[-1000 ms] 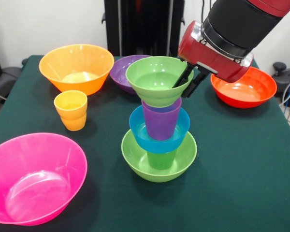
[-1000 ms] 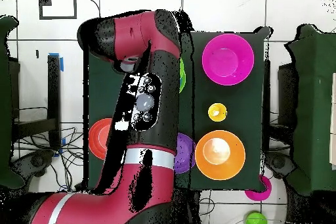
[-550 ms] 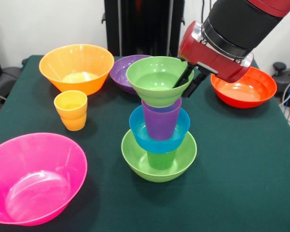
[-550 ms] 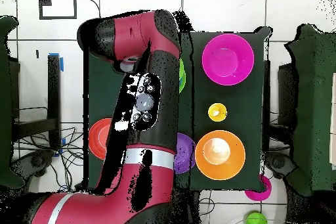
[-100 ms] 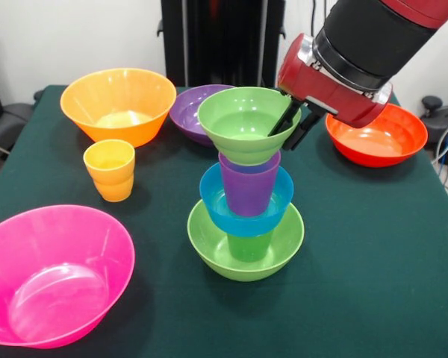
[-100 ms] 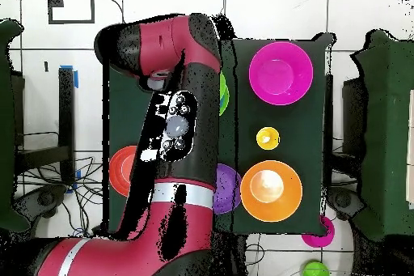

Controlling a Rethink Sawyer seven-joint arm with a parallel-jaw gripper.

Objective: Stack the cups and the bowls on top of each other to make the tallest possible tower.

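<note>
Front view: tower [image 5: 246, 194] stands mid-table: lime-green glossy plastic bowl [image 5: 246, 239] at base, green plastic tumbler [image 5: 250, 246] in it, small blue plastic bowl [image 5: 246, 200] on that, purple tapered plastic cup [image 5: 249, 184], then small green plastic bowl [image 5: 248, 123] on top, sitting about centred left to right. Black gripper [image 5: 294, 124] of the red-and-black arm [image 5: 358, 56] straddles the top bowl's rim at its 3 o'clock side, one finger inside, one outside, clenched on the rim as far as I can judge. Spare pieces round the tower: yellow-orange plastic tumbler [image 5: 110, 169] at 9 o'clock, large orange bowl [image 5: 119, 104] at 10, purple bowl [image 5: 194, 112] at 11, red-orange bowl [image 5: 376, 134] at 2, large pink bowl [image 5: 52, 272] at 8.

Overhead view: arm covers the tower & gripper; only a sliver of green shows beside it. Pink bowl, orange bowl, yellow-orange tumbler lie clear.

Step in hand, I reckon: seating the top bowl on the purple cup. Next: let go gently, lift straight up w/o nudging the rim; then fetch the yellow-orange tumbler.
</note>
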